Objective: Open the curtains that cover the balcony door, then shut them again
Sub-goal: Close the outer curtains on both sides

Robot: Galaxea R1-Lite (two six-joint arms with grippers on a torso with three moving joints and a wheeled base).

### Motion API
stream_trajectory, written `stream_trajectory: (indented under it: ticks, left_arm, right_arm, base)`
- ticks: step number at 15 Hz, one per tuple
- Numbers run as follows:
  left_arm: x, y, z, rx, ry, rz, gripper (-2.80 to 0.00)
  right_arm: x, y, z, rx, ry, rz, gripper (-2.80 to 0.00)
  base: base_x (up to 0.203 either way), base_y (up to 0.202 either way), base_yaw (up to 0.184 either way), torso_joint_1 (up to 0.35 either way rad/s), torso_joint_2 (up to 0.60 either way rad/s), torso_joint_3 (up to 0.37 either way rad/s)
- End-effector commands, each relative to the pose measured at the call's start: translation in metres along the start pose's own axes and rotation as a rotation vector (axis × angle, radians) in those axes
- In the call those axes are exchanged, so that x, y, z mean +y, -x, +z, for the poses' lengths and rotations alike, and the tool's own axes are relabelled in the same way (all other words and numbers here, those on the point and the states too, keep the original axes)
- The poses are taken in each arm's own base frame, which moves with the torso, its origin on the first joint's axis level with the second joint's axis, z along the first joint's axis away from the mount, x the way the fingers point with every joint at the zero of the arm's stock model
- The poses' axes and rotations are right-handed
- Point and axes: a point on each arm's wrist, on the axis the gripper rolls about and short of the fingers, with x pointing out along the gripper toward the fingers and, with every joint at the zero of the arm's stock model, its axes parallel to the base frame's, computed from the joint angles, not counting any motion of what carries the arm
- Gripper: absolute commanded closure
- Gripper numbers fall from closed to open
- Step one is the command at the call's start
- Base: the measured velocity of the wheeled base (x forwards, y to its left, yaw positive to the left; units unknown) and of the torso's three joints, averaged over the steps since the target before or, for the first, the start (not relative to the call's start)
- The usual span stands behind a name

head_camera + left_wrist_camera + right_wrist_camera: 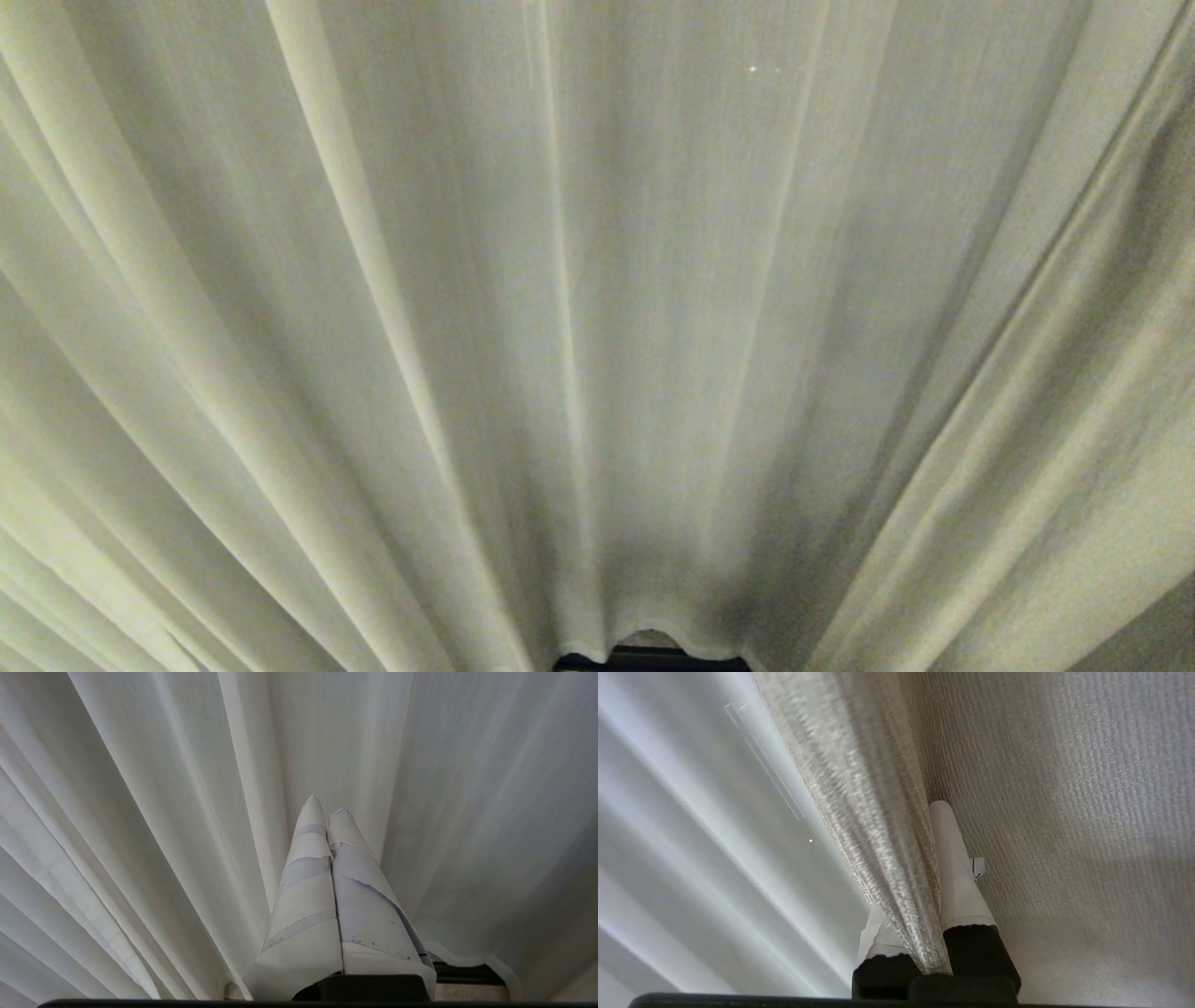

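Sheer curtain (597, 327) ahead, thick curtain (896, 868) at right, between right jaws

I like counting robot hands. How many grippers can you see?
2. The left gripper hangs shut before the sheer curtain; the right gripper is shut on the thick curtain. Neither shows from the head.

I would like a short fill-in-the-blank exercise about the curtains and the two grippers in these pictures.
1. The right gripper is shut on a fold of the ____ curtain.
2. The left gripper is shut and holds ____.
3. In the head view, the sheer curtain hides the ____ almost fully.

Missing words: thick; nothing; door
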Motion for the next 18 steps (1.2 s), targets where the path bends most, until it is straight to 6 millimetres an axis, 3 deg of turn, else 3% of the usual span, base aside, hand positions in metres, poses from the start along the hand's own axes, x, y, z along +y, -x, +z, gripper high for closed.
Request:
stream_trajectory:
  ticks: [1,6,12,18]
  left_arm:
    - [0.000,0.000,0.000,-0.001,-0.001,0.000,0.00]
    - [0.000,0.000,0.000,-0.001,-0.001,0.000,0.00]
    - [0.000,0.000,0.000,-0.001,-0.001,0.000,0.00]
    - [0.000,0.000,0.000,-0.001,-0.001,0.000,0.00]
  right_arm:
    - [0.015,-0.012,-0.025,0.067,0.012,0.014,0.00]
    - [0.033,-0.043,-0.065,0.044,0.104,-0.013,0.00]
    - [0.069,-0.057,-0.107,0.058,0.118,0.079,0.00]
    - [0.082,-0.058,-0.118,0.045,0.127,0.130,0.00]
  base:
    - [0.000,0.000,0.000,0.000,0.00,0.000]
    - [0.000,0.000,0.000,0.000,0.00,0.000]
    - [0.000,0.000,0.000,0.000,0.00,0.000]
    - [0.000,0.000,0.000,0.004,0.00,-0.001]
